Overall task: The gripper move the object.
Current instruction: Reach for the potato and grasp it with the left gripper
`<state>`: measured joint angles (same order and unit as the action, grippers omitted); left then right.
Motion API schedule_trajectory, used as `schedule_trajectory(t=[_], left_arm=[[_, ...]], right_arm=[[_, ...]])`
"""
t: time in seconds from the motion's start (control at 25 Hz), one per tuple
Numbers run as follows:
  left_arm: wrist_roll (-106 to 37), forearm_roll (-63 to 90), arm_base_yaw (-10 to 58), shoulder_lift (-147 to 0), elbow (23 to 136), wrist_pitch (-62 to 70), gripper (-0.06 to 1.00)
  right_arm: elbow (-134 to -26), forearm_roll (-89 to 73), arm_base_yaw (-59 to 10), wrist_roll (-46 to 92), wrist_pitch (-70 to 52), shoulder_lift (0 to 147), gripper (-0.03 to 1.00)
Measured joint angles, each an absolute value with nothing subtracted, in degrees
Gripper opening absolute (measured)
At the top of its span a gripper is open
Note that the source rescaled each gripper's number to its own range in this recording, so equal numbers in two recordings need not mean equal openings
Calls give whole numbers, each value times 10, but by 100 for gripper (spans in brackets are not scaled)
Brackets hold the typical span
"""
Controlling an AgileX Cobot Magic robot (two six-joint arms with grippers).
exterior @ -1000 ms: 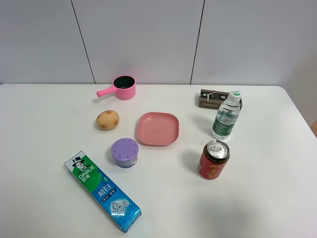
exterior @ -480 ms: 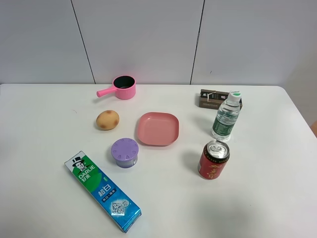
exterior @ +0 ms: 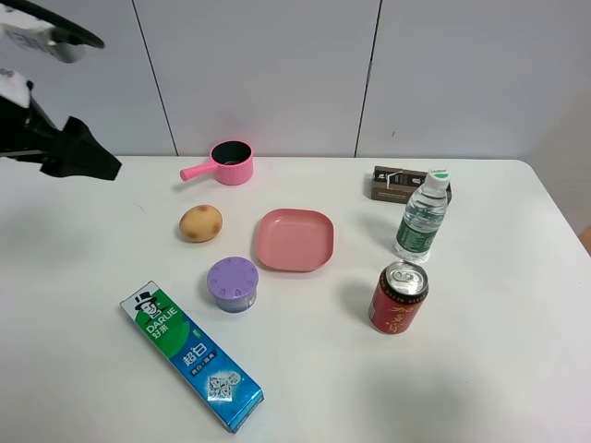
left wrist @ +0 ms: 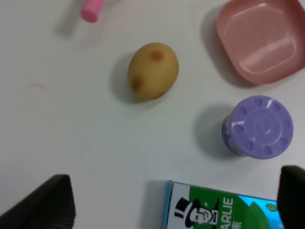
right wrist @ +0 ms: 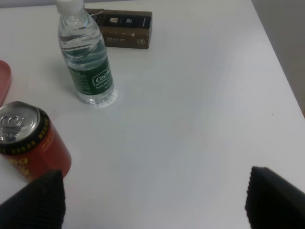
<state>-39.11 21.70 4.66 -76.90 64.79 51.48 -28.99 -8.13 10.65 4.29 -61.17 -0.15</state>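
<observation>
Hovering over the desk's far left corner in the high view, the left gripper (exterior: 88, 157) has the potato (exterior: 200, 223) lying away from it toward the desk's middle, just left of the plate (exterior: 294, 240), its long axis roughly along the far edge. The left wrist view shows the fingers (left wrist: 52, 202) wide apart and empty, the potato beyond them. The right wrist view shows the right gripper (right wrist: 155, 198), likewise wide and empty, facing the bottle (right wrist: 86, 62) and can (right wrist: 28, 143). The left arm looks nearer.

On the counter (exterior: 83, 258), the potato (exterior: 200, 223) lies left of the plate (exterior: 294, 240), the pan (exterior: 231, 162) far behind, the tub (exterior: 233, 283) nearer, the carton (exterior: 191, 355) nearest, the bottle (exterior: 423, 216) and can (exterior: 398, 297) right.
</observation>
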Motion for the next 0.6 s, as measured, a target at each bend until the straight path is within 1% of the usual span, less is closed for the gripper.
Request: schedule_trajectory(t=[0.16, 0.32, 0.48, 0.6], left_arm=[[-453, 202, 118, -819, 655, 465, 84], [-462, 159, 173, -866, 656, 440, 83], [-459, 86, 193, -901, 656, 410, 77], [-448, 55, 194, -916, 656, 399, 75]], right_arm=[[-290, -81, 106, 43, -612, -1, 100], [-290, -81, 106, 43, -612, -1, 100], [-290, -81, 106, 43, -610, -1, 100], [-290, -81, 106, 43, -610, -1, 100]])
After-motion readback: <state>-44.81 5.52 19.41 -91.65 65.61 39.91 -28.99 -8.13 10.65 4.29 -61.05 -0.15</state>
